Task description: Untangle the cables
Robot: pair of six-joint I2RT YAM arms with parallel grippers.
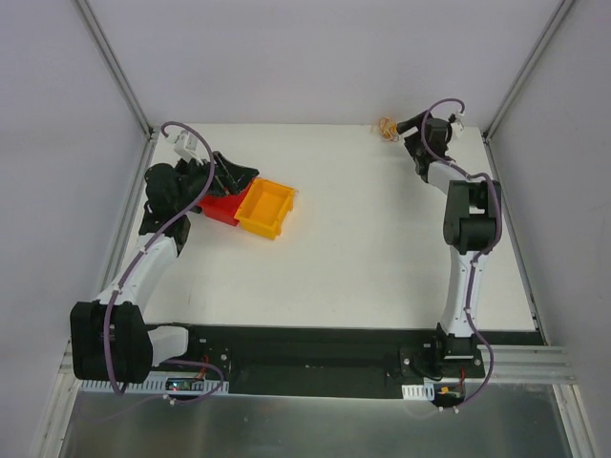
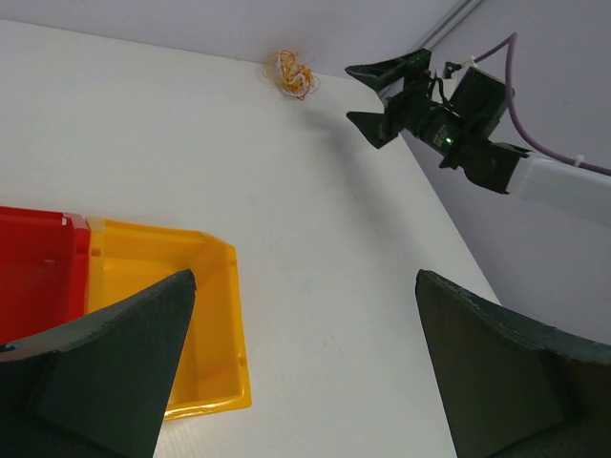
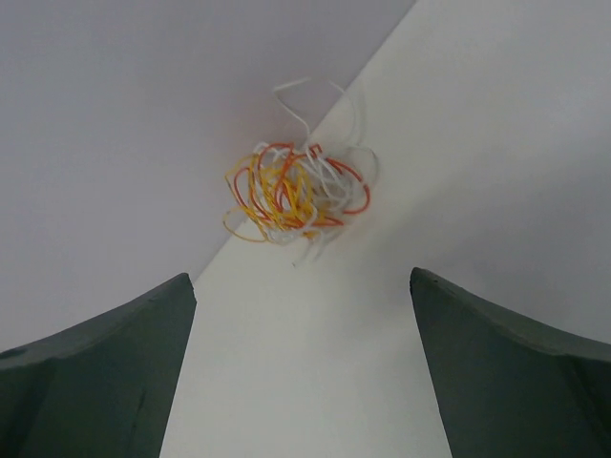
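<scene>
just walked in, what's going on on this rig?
Two arms are set up to untangle the cables, a small knot of orange, yellow and white wire. It lies at the far edge of the table, against the back wall. The right gripper is open and aimed at the knot, short of it and not touching. The left gripper is open and empty, across the table by the red bin and yellow bin. Nothing is grabbed yet.

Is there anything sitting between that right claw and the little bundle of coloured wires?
Nothing: in the right wrist view, only bare white table separates the open right gripper from the cables.
</scene>
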